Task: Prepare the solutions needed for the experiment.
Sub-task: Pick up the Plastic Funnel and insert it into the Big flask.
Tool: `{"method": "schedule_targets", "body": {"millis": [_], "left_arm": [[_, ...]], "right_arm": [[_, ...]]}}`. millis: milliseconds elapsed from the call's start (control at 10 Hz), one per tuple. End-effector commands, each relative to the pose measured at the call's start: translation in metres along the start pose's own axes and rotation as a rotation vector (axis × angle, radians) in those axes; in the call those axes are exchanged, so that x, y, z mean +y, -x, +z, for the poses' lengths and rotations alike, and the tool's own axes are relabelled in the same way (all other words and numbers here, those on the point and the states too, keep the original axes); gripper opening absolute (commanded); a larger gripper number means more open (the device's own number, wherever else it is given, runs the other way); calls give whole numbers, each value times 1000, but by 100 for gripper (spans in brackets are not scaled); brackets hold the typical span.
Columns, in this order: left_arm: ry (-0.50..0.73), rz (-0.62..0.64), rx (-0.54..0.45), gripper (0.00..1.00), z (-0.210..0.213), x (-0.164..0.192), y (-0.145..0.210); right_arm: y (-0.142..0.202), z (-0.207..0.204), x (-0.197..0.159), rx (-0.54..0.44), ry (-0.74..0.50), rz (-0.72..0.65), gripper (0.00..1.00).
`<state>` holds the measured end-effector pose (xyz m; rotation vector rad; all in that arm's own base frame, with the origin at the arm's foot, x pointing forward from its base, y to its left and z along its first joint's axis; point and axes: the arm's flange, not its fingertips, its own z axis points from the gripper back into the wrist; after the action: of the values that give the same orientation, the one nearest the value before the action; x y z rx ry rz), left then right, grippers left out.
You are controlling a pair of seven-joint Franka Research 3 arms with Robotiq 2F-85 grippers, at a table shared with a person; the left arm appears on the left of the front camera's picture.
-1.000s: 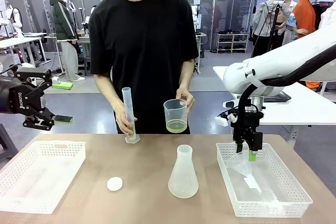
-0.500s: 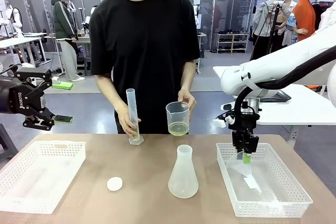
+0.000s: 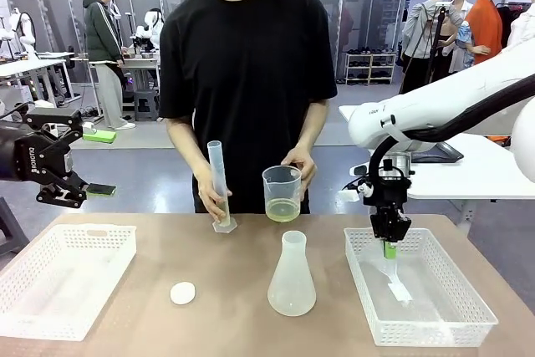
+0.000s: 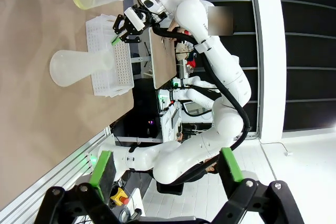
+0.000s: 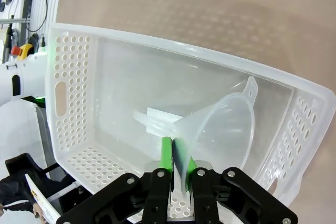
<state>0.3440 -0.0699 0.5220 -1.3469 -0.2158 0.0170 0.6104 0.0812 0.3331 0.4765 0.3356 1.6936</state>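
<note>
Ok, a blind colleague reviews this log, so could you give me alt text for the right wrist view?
The right gripper is shut on a clear plastic funnel that is tipped on its side inside a white perforated basket. The basket stands on a tan table.

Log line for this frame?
right fingers: shut on funnel in basket | left fingers: open | person: holds beaker with solution, cylinder
</note>
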Motion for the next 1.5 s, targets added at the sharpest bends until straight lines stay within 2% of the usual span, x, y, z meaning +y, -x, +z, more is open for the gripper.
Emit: {"method": "schedule_targets", "body": {"millis": [0,300,500,900,1100,1400], "left_arm": [[25,1,-4,100,-2,-4,0],[25,1,-4,100,-2,-4,0],[25,1,-4,100,-2,-4,0],[25,1,-4,100,-2,-4,0],[25,1,-4,100,-2,-4,0],[25,1,-4,100,-2,-4,0]], "right_arm": [[0,1,-8,14,-14,-5,0],[-6,10,17,-11,-10,-65,0],[-20,30,54,25,77,-141,0],[-56,82,145,92,416,-268,0],[-73,104,189,141,626,-318,0],[-94,118,238,215,821,-367,0]]}}
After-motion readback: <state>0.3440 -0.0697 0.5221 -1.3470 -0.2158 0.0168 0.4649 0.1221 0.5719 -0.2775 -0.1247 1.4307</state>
